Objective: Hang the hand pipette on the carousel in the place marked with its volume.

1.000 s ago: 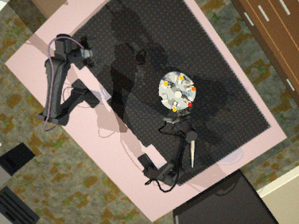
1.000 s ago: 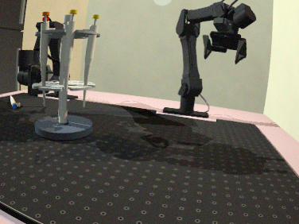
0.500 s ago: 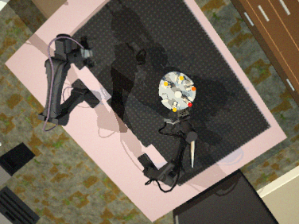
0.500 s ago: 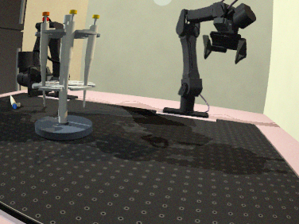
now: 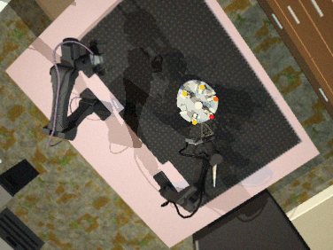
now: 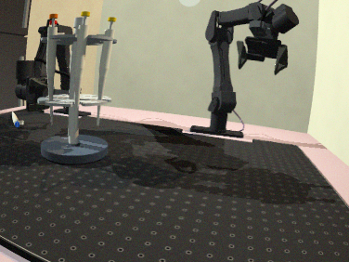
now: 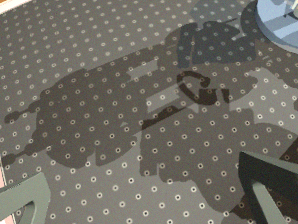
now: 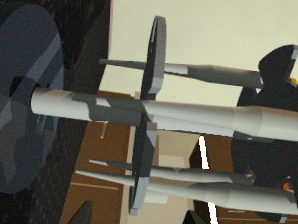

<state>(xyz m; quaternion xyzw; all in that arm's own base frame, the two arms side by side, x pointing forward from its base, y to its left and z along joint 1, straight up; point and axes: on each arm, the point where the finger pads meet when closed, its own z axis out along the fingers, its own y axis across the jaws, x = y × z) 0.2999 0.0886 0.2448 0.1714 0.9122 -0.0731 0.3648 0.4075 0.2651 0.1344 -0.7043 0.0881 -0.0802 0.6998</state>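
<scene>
Top shows five coloured buttons [image 5: 202, 87] [image 6: 85, 14] [image 8: 293, 80], one carousel [image 5: 182, 105] [image 6: 74, 152] [image 7: 274, 26] [image 8: 156, 55].

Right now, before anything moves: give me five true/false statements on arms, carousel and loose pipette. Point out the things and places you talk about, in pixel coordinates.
1. The left end effector [image 6: 262, 60] is open. True.
2. The right end effector [image 5: 200, 138] is on the far side of the bench from the carousel [image 5: 182, 106] [image 6: 74, 155]. False: it is right beside the carousel.
3. The loose pipette [image 5: 214, 175] [image 6: 17, 120] already hangs on the carousel. False: it lies on the bench, away from the carousel.
4. One hung pipette has a red button [image 5: 212, 117]. True.
5. Every button on the carousel is yellow. False: red and orange [image 5: 215, 98] [image 6: 54, 16] ones show too.
</scene>
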